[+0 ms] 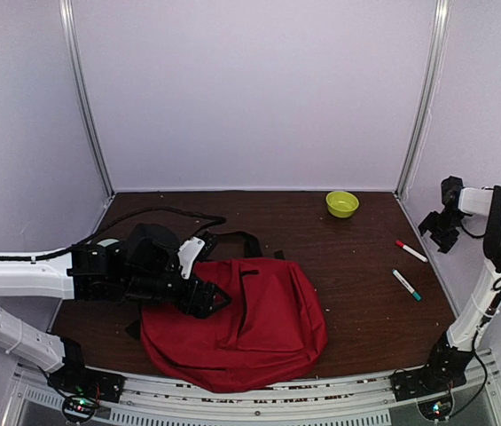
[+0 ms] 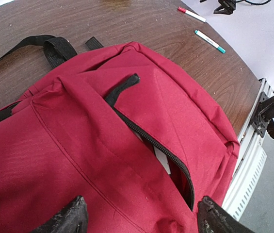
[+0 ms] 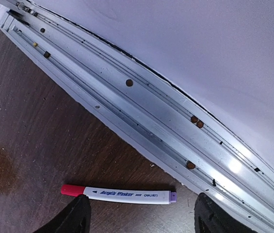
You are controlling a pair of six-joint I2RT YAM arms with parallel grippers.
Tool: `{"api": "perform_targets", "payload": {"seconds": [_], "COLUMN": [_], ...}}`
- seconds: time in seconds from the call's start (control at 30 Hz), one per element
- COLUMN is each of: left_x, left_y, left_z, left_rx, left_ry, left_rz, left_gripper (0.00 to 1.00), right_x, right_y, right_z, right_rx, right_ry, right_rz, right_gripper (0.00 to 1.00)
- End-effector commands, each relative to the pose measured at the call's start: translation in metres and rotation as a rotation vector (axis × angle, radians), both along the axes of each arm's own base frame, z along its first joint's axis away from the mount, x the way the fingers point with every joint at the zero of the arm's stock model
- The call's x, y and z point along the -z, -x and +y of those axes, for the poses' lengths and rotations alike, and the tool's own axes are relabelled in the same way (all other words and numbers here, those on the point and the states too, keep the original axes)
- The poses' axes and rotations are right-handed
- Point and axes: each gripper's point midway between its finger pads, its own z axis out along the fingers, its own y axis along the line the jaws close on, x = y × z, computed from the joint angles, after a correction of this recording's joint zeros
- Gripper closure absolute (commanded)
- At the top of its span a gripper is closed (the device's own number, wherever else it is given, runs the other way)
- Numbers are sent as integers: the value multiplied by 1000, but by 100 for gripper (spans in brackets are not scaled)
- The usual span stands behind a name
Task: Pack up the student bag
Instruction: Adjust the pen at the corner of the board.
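Observation:
The student bag (image 1: 250,324), a big red backpack, lies flat at the table's front centre. Its front pocket zipper (image 2: 158,148) stands partly open, with something white showing inside. My left gripper (image 1: 204,297) hovers open over the bag's left part, nothing between its fingers (image 2: 71,218). A red-capped white marker (image 3: 120,194) lies on the table near the right wall, also seen from above as the marker (image 1: 411,251). My right gripper (image 1: 441,229) hangs open above it, empty, its fingertips (image 3: 76,216) straddling the marker in the wrist view. A green-capped marker (image 1: 406,285) lies nearer the front.
A yellow-green bowl (image 1: 341,203) sits at the back right of the table. Black bag straps (image 2: 49,46) trail behind the bag toward the back. An aluminium rail (image 3: 141,111) runs along the right wall's foot. A black cable (image 1: 144,213) curves at the back left.

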Motion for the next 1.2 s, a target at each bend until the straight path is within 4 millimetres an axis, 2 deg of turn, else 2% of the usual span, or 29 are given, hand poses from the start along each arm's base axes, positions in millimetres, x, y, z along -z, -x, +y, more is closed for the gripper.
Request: {"api": "perform_targets", "payload": {"seconds": [0.0, 0.17, 0.3, 0.37, 0.4, 0.47, 0.57, 0.7, 0.87, 1.0, 1.17], "left_x": [-6, -4, -5, -6, -6, -7, -9, -9, -12, -12, -12], "left_y": [0, 0, 1, 1, 1, 1, 0, 1, 2, 3, 4], "left_z": [-7, -8, -8, -7, -7, -8, -9, -9, -7, -2, 4], "left_rx": [19, 16, 19, 18, 17, 18, 21, 22, 23, 15, 2], "left_ry": [37, 42, 42, 47, 47, 52, 56, 57, 65, 70, 76], "left_rz": [-20, -15, -13, -13, -15, -16, -18, -19, -24, -28, -29], "left_gripper": [21, 21, 21, 21, 21, 21, 21, 21, 21, 21, 22], "right_x": [-4, 27, 31, 32, 34, 36, 41, 46, 51, 58, 66], "right_y": [-10, -13, -6, -1, 2, 9, 20, 31, 41, 48, 56], "right_z": [4, 10, 5, 4, 3, 1, 8, 27, 48, 74, 104], "right_rx": [-59, -81, -68, -56, -48, -31, -38, -83, -131, -177, -259], "right_ry": [-13, -76, -59, -56, -52, -49, -74, -108, -139, -220, -226], "right_rz": [-29, 51, 100, 128, 150, 205, 252, 278, 322, 313, 334], "right_gripper": [31, 34, 41, 50, 59, 70, 88, 89, 82, 82, 82]}}
